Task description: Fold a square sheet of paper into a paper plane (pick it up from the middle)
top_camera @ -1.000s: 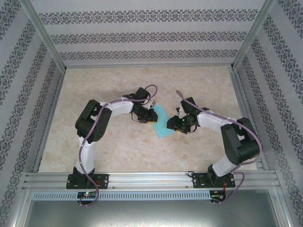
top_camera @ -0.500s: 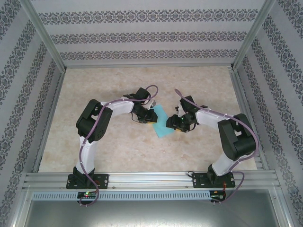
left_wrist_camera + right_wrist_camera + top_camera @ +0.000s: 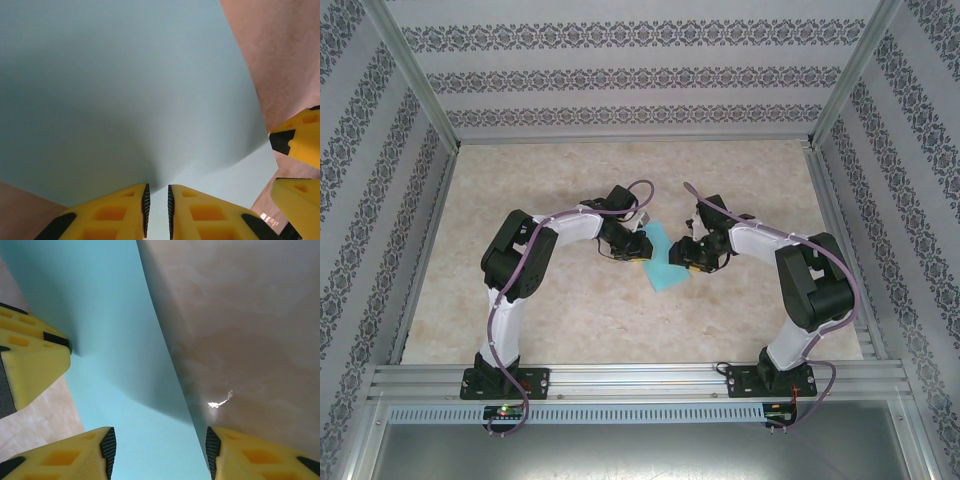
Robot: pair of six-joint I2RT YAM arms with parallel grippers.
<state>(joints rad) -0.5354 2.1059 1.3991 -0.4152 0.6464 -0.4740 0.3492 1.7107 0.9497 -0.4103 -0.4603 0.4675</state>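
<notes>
Both arms bend inward toward mid-table. The turquoise paper sheet [image 3: 665,270] sits between them on the marbled table [image 3: 570,310], with the left gripper [image 3: 640,248] at its left edge and the right gripper [image 3: 686,256] at its right edge. Finger spacing is too small to judge from above.

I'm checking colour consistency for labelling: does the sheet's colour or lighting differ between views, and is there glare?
Left wrist: the square sheet of paper looks dull grey-blue, darker lower down. Right wrist: bright turquoise, a shadow band across it, one small glare spot on the table. Top external: even light, no glare.
</notes>
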